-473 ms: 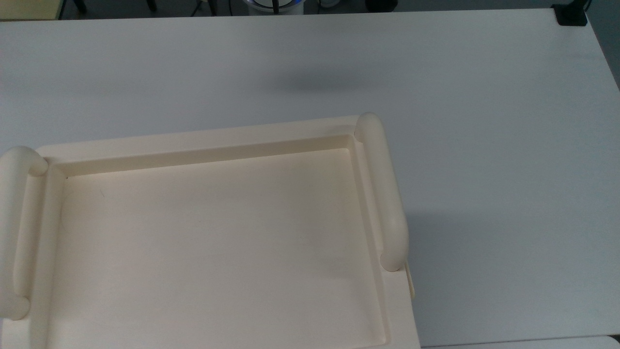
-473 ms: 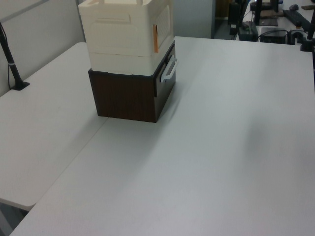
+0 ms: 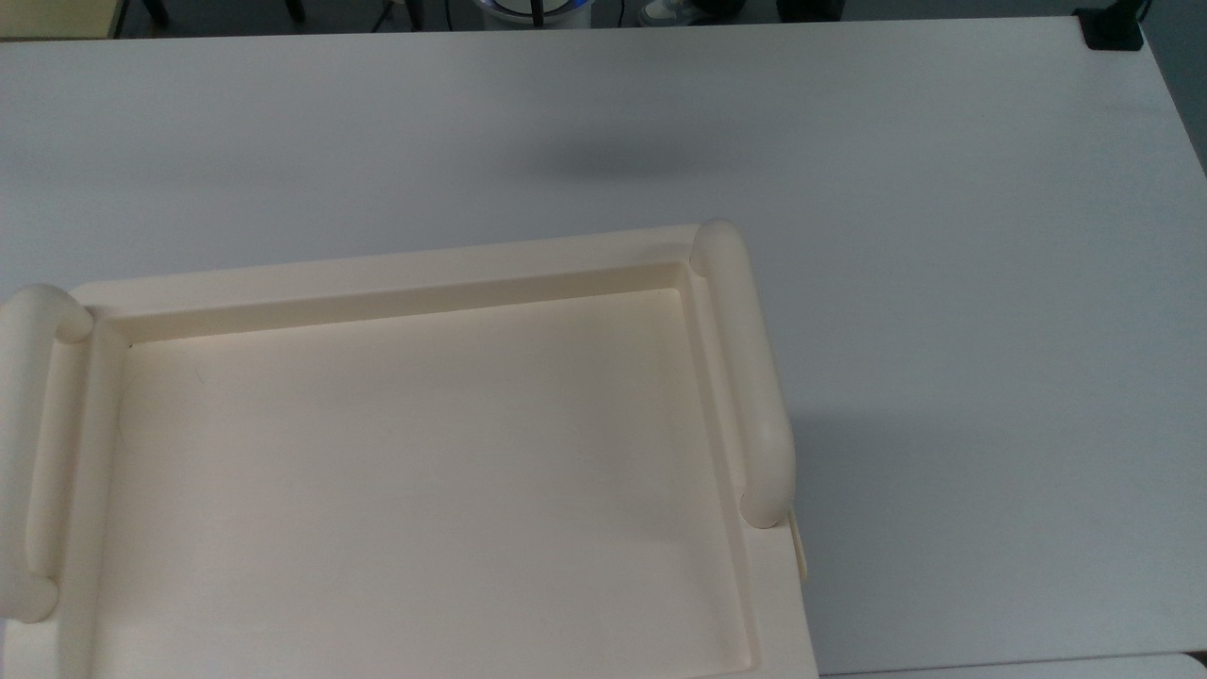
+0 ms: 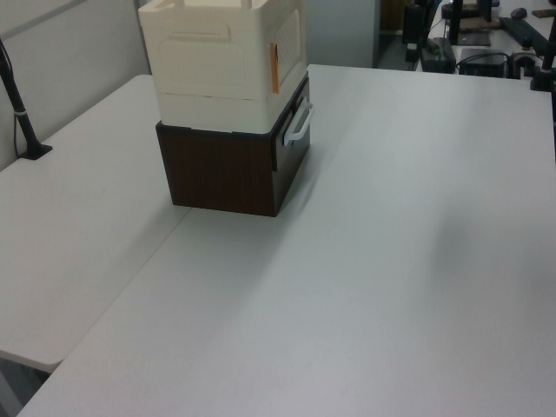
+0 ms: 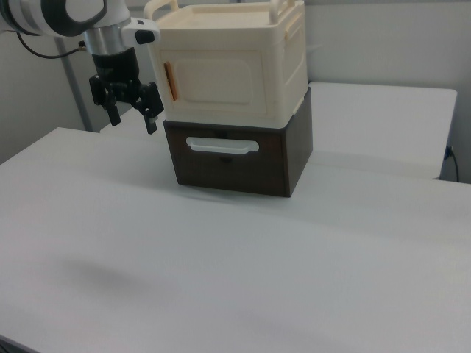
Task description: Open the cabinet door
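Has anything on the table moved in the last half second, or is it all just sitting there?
Nothing on the table visibly moved. The cream cabinet sits as before on the dark brown drawer unit, its cabinet door shut in the right view. At the far edge of the top view, beyond the table, something dark shifted and a pale shape came into sight.

Cabinet (image 5: 234,70): cream plastic, smooth, soft sheen; recessed top (image 3: 424,481) smooth, matt, faint scuff marks. 2 tubular handles (image 3: 750,377): same plastic, slightly glossy. Door (image 5: 221,81): cream plastic, smooth. Base box (image 5: 239,158): dark wood-grain finish, matt; pull (image 5: 221,145) white, glossy plastic. Table (image 4: 391,261): white, smooth, matt. Gripper (image 5: 132,118): black, matt; arm shell white, glossy.
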